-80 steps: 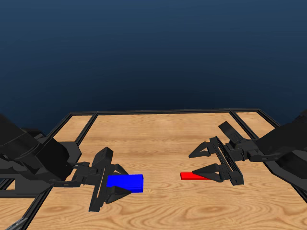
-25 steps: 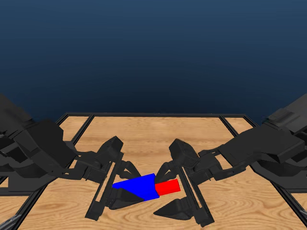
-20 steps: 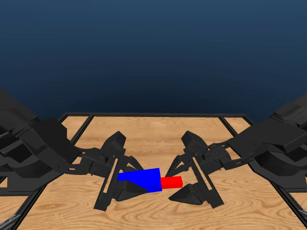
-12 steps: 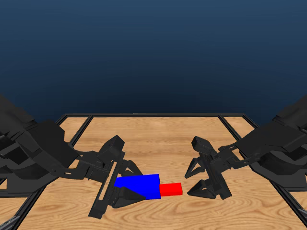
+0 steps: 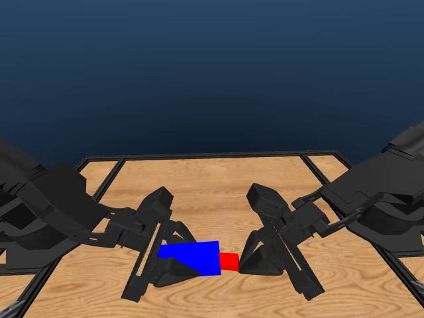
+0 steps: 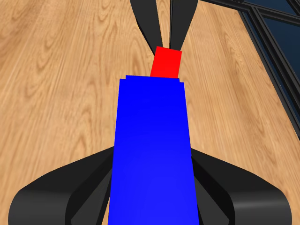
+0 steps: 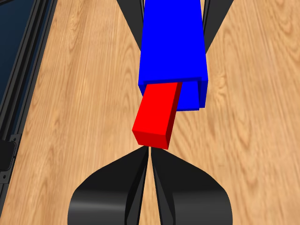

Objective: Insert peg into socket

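Your left end effector (image 5: pixel 173 262) is grasping the socket (image 5: pixel 192 257), one jaw on each side of the blue block, which sticks out ahead of the jaws toward the right arm. In the left wrist view the socket (image 6: pixel 152 150) fills the space between the jaws, and the peg (image 6: pixel 166 62) shows just past its far end.

The peg (image 5: pixel 229 261) is lodged in the open end of the socket, with only a short red stub left outside. It sits between your two end effectors, above the desk (image 5: pixel 218 189).

Your right end effector (image 5: pixel 250 260) has its jaws clenched together, no gap showing between them in the right wrist view. Their tips (image 7: pixel 150 154) sit right at the outer end of the peg (image 7: pixel 157 115); they seem to touch it, though you can't quite confirm that from this angle. From here the peg tilts slightly as it enters the socket (image 7: pixel 172 47).
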